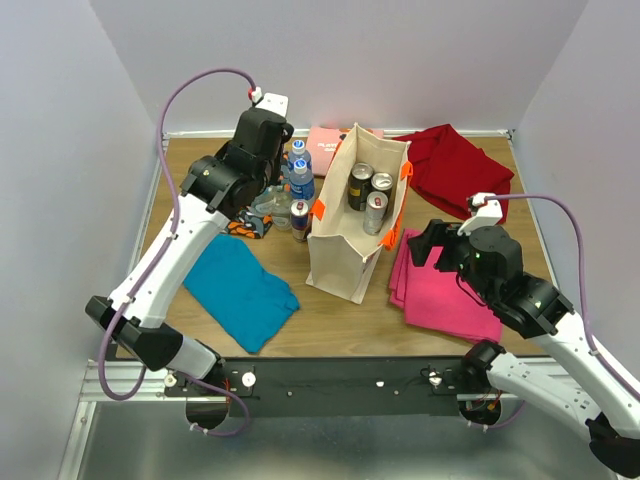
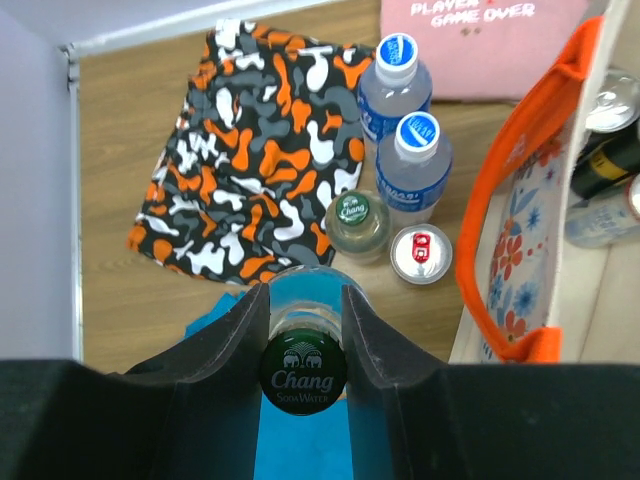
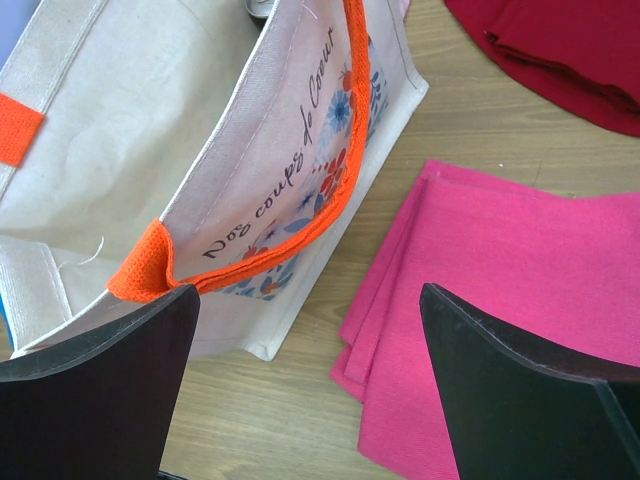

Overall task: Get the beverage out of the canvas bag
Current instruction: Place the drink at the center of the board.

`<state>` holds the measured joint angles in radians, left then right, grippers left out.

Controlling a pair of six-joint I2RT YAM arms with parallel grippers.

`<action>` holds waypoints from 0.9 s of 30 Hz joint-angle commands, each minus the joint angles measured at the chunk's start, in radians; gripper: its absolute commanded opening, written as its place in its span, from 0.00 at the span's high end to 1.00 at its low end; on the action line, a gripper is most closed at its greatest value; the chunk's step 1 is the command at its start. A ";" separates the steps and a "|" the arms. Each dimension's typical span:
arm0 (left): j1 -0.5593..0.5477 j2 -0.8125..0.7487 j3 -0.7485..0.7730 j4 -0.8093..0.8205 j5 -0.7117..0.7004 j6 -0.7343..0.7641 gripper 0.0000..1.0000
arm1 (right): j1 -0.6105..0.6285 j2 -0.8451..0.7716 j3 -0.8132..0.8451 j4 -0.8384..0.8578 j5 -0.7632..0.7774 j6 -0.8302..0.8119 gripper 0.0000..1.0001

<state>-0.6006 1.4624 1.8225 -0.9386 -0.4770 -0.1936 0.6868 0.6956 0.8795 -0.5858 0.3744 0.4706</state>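
1. Beige canvas bag (image 1: 340, 255) stands upright at the middle of the wooden table (image 1: 340, 320), mouth open, with its orange handles (image 3: 348, 110) lying along the rim; three cans (image 1: 374, 212) stand inside it
2. The left gripper (image 2: 303, 300) is clenched around the neck of the Chang bottle (image 2: 303, 372), whose dark green cap reads soda water
3. That bottle is outside the bag, just to its left, and hangs over the edge of a teal cloth (image 1: 240, 285)
4. Beyond it a cluster of drinks stands on the table beside the bag: two blue-capped water bottles (image 2: 420, 150), a green-capped bottle (image 2: 353, 222) and a silver can (image 2: 421, 253) with a red tab
5. A camouflage cloth (image 2: 250, 170) in orange, black and white lies left of the cluster, and a pale pink printed cloth (image 2: 480, 40) lies behind it
6. The right gripper (image 3: 310, 350) is released, fingers wide apart and holding nothing, at the bag's right side close to the end of one handle
7. Whether its left finger touches that handle cannot be told
8. A magenta cloth (image 3: 520, 280) lies folded under the right gripper, beside the bag
9. A dark red cloth (image 1: 455, 165) lies at the far right of the table
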 commanded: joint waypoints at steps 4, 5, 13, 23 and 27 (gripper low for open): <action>0.041 -0.088 -0.167 0.251 0.049 -0.062 1.00 | -0.001 -0.007 -0.004 0.003 -0.008 0.003 0.00; 0.042 -0.088 -0.199 0.268 0.049 -0.070 1.00 | -0.001 -0.005 -0.005 0.006 -0.006 0.003 0.00; 0.065 -0.074 -0.324 0.353 0.083 -0.107 1.00 | -0.001 0.015 0.010 0.012 -0.005 -0.006 0.00; 0.123 -0.070 -0.509 0.550 0.219 -0.118 1.00 | -0.001 0.022 0.010 0.017 -0.008 -0.004 0.00; 0.136 -0.042 -0.526 0.570 0.224 -0.116 1.00 | -0.001 0.024 0.009 0.014 -0.005 -0.004 0.00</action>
<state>-0.4812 1.4391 1.2831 -0.5407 -0.2840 -0.3004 0.6868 0.7158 0.8795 -0.5854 0.3744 0.4702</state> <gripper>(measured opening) 0.403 0.997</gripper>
